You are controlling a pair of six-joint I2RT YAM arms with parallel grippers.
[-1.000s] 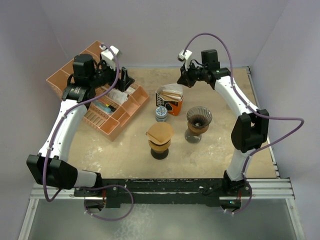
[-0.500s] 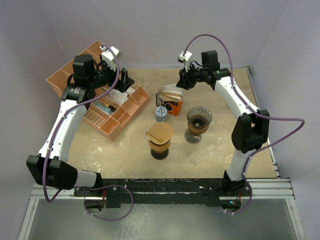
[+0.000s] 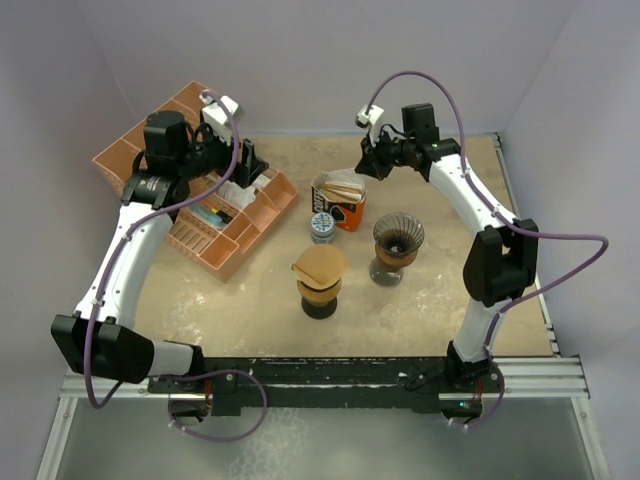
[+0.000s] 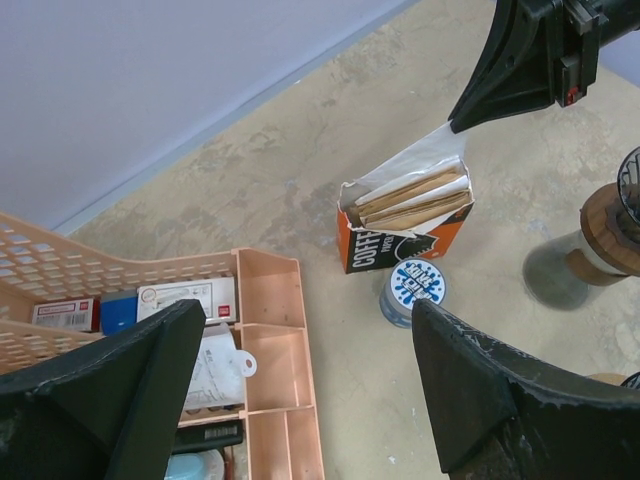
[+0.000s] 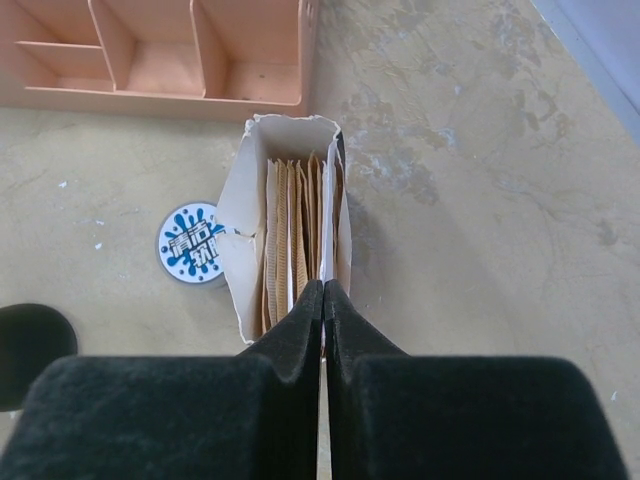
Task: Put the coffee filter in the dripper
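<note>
The coffee filters (image 5: 295,235) stand on edge as a brown stack in their open box (image 5: 238,225), directly under and just ahead of the right gripper (image 5: 322,295). Its jaws are pressed together with no gap showing, their tips right at the near lip of the box beside a pale flap. Whether a single filter or that flap is pinched between them cannot be told. So this looks like the picking step: getting one filter out of the stack.

The glass dripper (image 3: 397,236) sits empty, off to one side of those jaws and nearer the arm bases, apart from the box. If a filter is caught, the next move calls for a straight lift clear of the box, then a carry over the dripper's mouth; if not, the jaws must part and reach in again.

A small round tin (image 5: 191,244) stands just beside the box. The left gripper (image 4: 308,310) hangs with jaws wide and nothing between them, the pink tray (image 4: 270,330) below it
</note>
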